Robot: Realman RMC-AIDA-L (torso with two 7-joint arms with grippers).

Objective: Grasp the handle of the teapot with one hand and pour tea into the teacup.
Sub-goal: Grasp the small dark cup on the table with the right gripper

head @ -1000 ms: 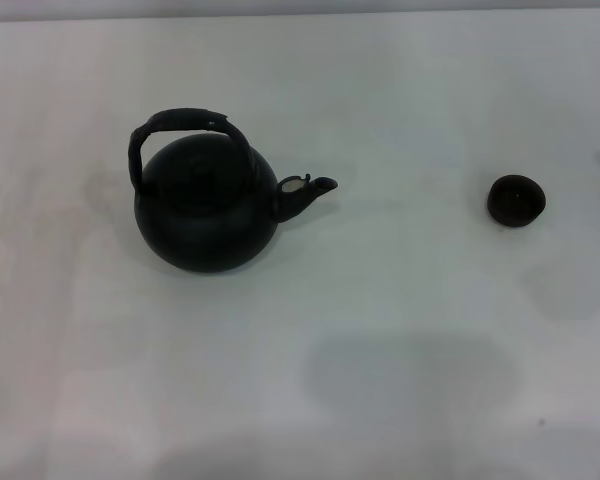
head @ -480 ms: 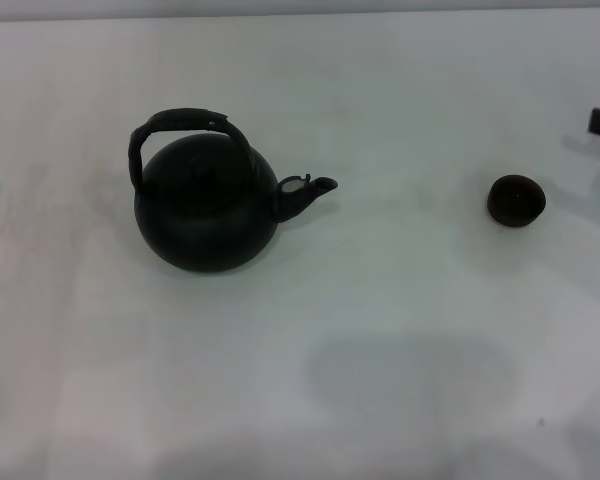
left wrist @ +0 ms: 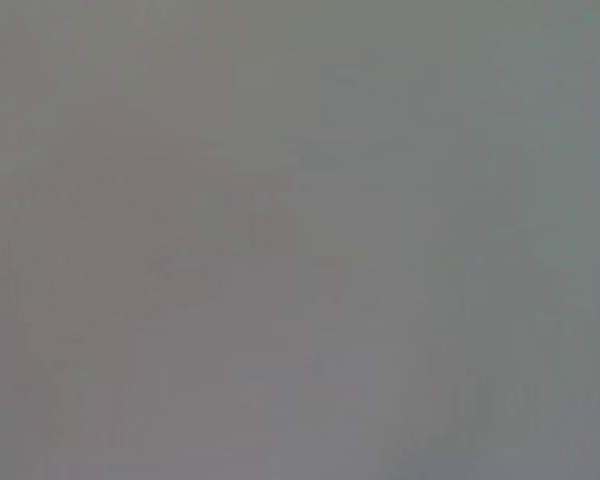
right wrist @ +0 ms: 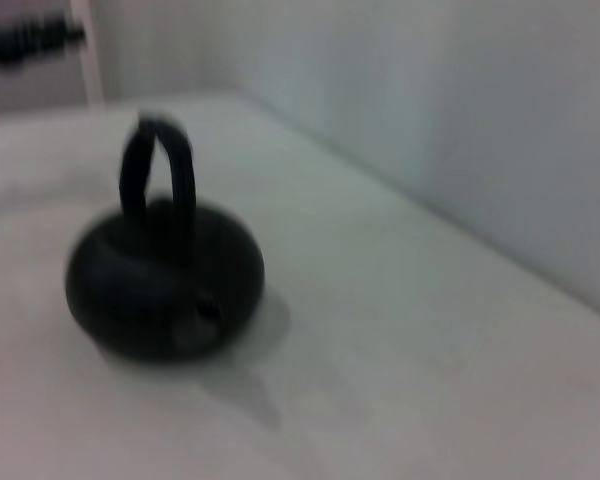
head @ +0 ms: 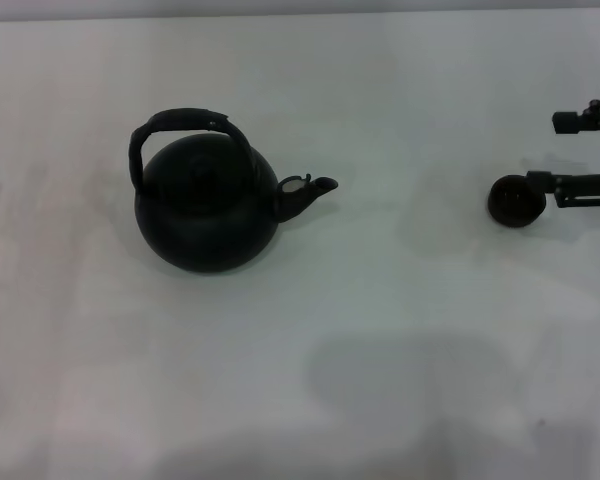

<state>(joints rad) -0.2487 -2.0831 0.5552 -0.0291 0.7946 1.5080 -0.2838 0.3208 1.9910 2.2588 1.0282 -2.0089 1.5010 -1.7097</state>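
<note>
One gripper is showing in the head view: the right gripper (head: 565,155), reaching in from the right edge of the worktop (head: 400,320). Its jaws are standing released, two dark fingers spread apart, the nearer finger (head: 570,188) lying level with its tip just beside the teacup (head: 515,200), possibly touching the rim; contact is too fine to judge. The farther finger (head: 580,120) is sitting well behind the cup, clear of it. Nothing is being held between them.

Teacup is sitting upright on the white worktop at the right side, small, round and black.

Teapot (head: 206,205) is standing upright well apart from the cup, on the left half of the worktop, spout (head: 308,191) pointing toward the cup. Handle (head: 180,135) is arching over the lid, ungrasped. Right wrist view is showing the teapot (right wrist: 165,280) blurred, handle (right wrist: 158,175) upright, spout facing the camera.

Left gripper is appearing at the upper left of the right wrist view; left wrist view is giving only flat grey.
</note>
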